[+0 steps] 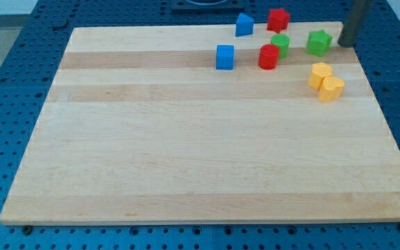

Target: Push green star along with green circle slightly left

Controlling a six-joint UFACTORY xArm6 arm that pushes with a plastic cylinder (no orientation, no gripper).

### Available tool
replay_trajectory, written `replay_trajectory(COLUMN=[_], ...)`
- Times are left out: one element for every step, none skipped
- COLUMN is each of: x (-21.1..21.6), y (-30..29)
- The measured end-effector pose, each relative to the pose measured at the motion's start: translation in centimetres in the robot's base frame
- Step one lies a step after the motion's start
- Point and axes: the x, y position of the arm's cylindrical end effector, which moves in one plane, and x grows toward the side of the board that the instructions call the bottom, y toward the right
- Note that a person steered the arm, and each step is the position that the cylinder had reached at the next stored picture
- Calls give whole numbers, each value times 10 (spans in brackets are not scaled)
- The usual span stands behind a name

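Camera view: my tip (342, 44) right of green star (319, 42).

The tabletop (186, 153) shows pale, smooth wood in glued strips with a soft matt sheen, and it sits on a blue perforated base (19, 104) that looks like painted metal. Upper right of the frame, the green star (318, 42) and green circle (280, 45) look like matt, solid-coloured blocks, and the dark rod above my tip (341, 44) has a dull finish.
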Motion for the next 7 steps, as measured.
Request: replay_trajectory(x=[6,8,18,14,-2,-6,-6], y=[-38,-75,-50,-11,-8,-32,-89])
